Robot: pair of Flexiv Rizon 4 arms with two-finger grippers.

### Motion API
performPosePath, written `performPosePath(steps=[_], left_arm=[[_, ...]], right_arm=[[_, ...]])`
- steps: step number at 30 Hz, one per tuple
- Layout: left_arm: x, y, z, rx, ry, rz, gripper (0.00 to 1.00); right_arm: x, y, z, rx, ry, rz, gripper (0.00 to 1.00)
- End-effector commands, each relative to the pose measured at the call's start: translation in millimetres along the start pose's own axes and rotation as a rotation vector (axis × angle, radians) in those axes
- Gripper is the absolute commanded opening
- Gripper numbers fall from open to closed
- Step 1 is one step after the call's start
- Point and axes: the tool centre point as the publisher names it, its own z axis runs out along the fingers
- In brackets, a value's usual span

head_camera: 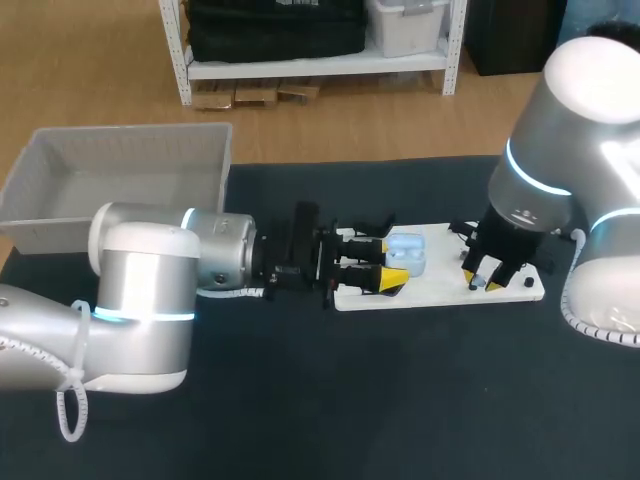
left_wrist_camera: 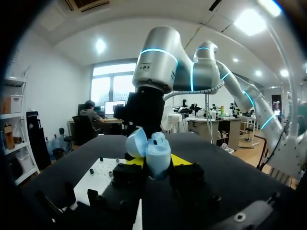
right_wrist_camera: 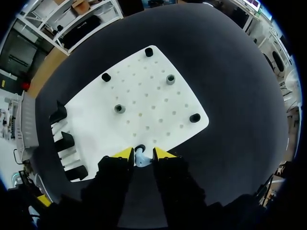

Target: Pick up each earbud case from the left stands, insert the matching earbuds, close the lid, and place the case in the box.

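right gripper (right_wrist_camera: 143, 153): part open around pale blue earbud (right_wrist_camera: 140, 158) at the board (right_wrist_camera: 144, 96) edge | board: laid on dark table (right_wrist_camera: 230, 72), at gripper's 12 o'clock | grey pegs (right_wrist_camera: 170, 79): two, and black pegs (right_wrist_camera: 194, 118): three, seen upright on board | black stands (right_wrist_camera: 67, 140): three, ranged at gripper's 10 o'clock

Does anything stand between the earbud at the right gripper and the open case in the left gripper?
Nothing visible does. In the head view, only bare white board lies under the gap between the right gripper, with its earbud, and the open case held by the left gripper.
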Motion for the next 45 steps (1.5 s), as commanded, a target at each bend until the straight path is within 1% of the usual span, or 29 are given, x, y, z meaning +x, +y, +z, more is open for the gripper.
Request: performPosePath(steps=[1, 5, 7, 9, 12, 15, 35, 39, 45], left_arm=[[-0.6, 0.6, -0.4, 0.003, 0.002, -0.002, 0.00], [-0.6, 0.6, -0.4, 0.003, 0.002, -0.002, 0.00], [-0.6, 0.6, -0.4, 0.003, 0.002, -0.002, 0.00], [-0.6, 0.6, -0.4, 0.003, 0.002, -0.002, 0.00], [-0.6, 0.6, -0.4, 0.003, 0.002, -0.002, 0.00], [-0.6, 0.6, -0.4, 0.003, 0.002, -0.002, 0.00], [-0.6, 0.6, -0.4, 0.003, 0.002, -0.002, 0.00], [-0.6, 0.6, -0.4, 0.003, 0.002, -0.002, 0.00], [-0.6, 0.6, -0.4, 0.003, 0.002, -0.002, 0.00]], right_arm=[[-1.4, 2.0, 0.5, 0.005, 0.005, -0.001, 0.24], [-1.0, 1.9, 0.5, 0.007, 0.005, -0.001, 0.23], [-0.7, 1.9, 0.5, 0.008, 0.005, -0.002, 0.20], [-0.6, 1.8, 0.5, 0.009, 0.005, -0.002, 0.12], [-0.4, 1.6, 0.6, 0.011, 0.004, -0.002, 0.08], [-0.7, 1.3, 0.0, 0.011, 0.002, -0.002, 0.00], [0.5, -1.8, -24.6, 0.006, 0.009, 0.001, 0.00], [1.2, -2.6, -34.3, 0.006, 0.010, -0.002, 0.00], [-1.6, -0.4, -59.0, 0.019, -0.003, -0.021, 0.00]])
